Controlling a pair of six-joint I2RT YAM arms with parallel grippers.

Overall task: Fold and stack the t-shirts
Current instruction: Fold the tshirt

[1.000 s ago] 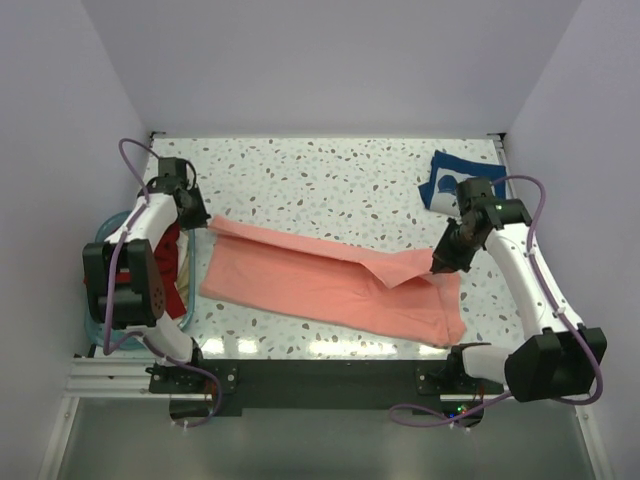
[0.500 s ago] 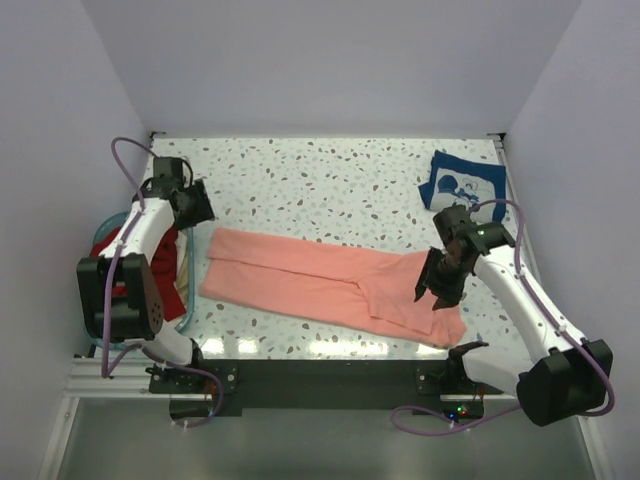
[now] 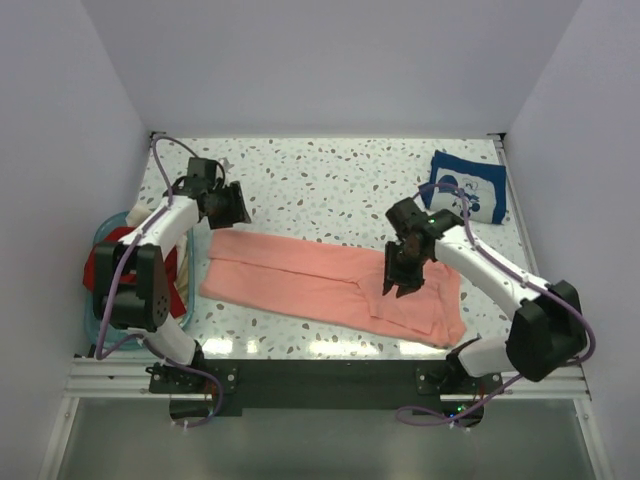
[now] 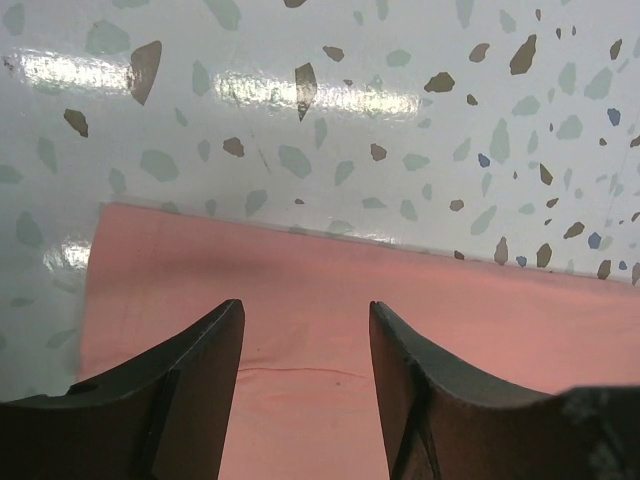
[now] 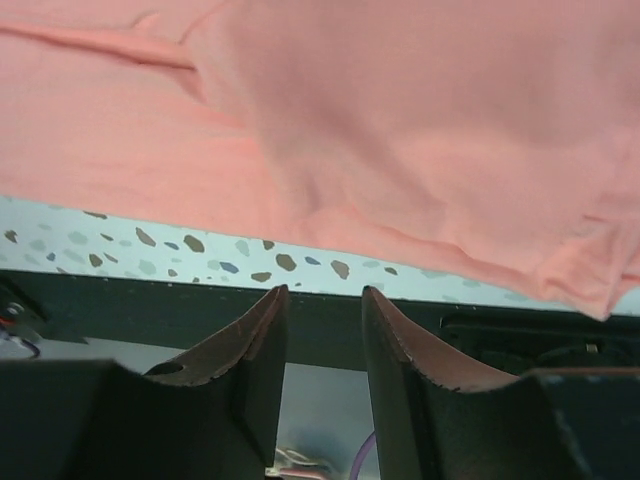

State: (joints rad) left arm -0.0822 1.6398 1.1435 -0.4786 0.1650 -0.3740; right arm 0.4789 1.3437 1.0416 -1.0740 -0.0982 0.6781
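1. The pink shirt [image 3: 300,280] lies flat on the speckled surface [image 3: 330,180] as a long band. It runs from the left side to the near right.
2. The shirt's right end [image 3: 440,315] is broader and creased, and it sits close to the surface's near edge.
3. The navy shirt [image 3: 468,188] with white print lies folded in the far right corner, well apart from the pink one.
4. A teal basket [image 3: 98,238] sits beside the surface's left edge. It holds a dark red shirt [image 3: 105,272] and a cream shirt [image 3: 186,262] against its right side.
5. The left fingers [image 3: 238,205] are at the pink shirt's far left corner.
6. In the left wrist view those fingers [image 4: 200,360] stand well apart with nothing between them. Pink cloth shows in the gap, and the shirt's straight far edge [image 4: 300,232] runs just beyond the tips.
7. Whether the left tips touch the cloth cannot be told.
8. The right fingers [image 3: 393,287] are over the right part of the pink shirt and point toward the near edge.
9. In the right wrist view those fingers [image 5: 250,340] are apart by a narrower gap and hold nothing. Beyond them are the shirt's near hem [image 5: 330,235], a thin strip of surface and the black rail [image 5: 120,295].
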